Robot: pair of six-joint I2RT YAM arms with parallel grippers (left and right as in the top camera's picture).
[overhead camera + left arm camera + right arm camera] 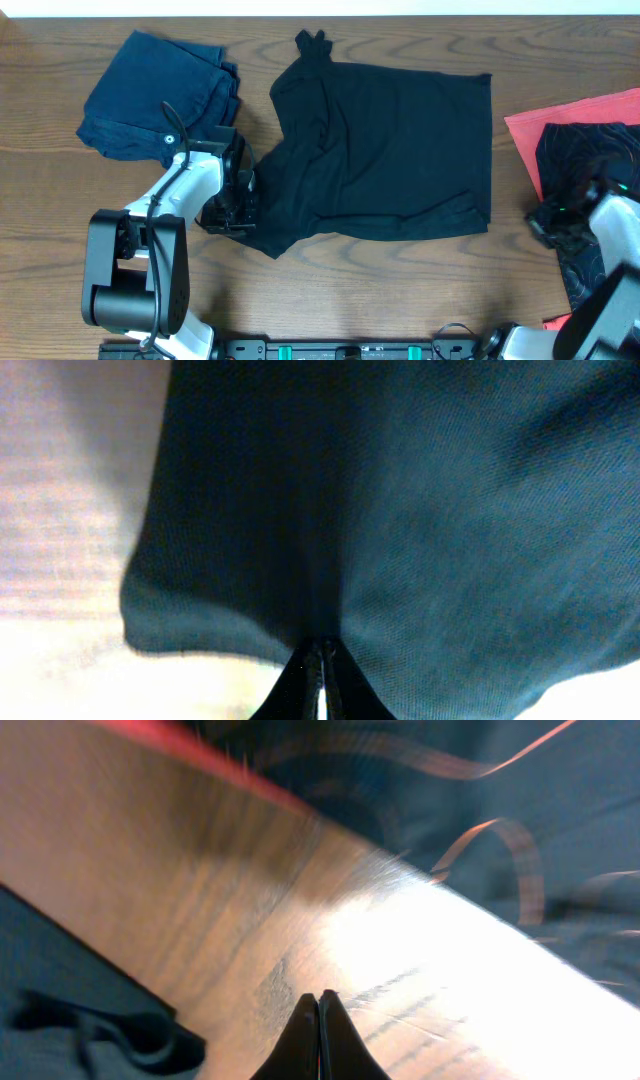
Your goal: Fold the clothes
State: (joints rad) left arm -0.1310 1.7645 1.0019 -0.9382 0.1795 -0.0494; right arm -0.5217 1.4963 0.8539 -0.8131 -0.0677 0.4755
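A black T-shirt (400, 150) lies spread across the middle of the table, with its left side bunched and partly folded inward. My left gripper (235, 200) is shut on the shirt's lower left edge. In the left wrist view the dark fabric (400, 510) fills most of the frame and the fingertips (322, 652) pinch it. My right gripper (545, 225) sits to the right of the shirt. In the right wrist view its fingers (320, 1002) are shut and empty over bare wood, and the shirt's edge (60, 990) shows at lower left.
A folded navy garment (160, 95) lies at the back left. A red garment (575, 115) lies at the right edge with a black red-patterned garment (590, 150) on it, and both also show in the right wrist view (480, 810).
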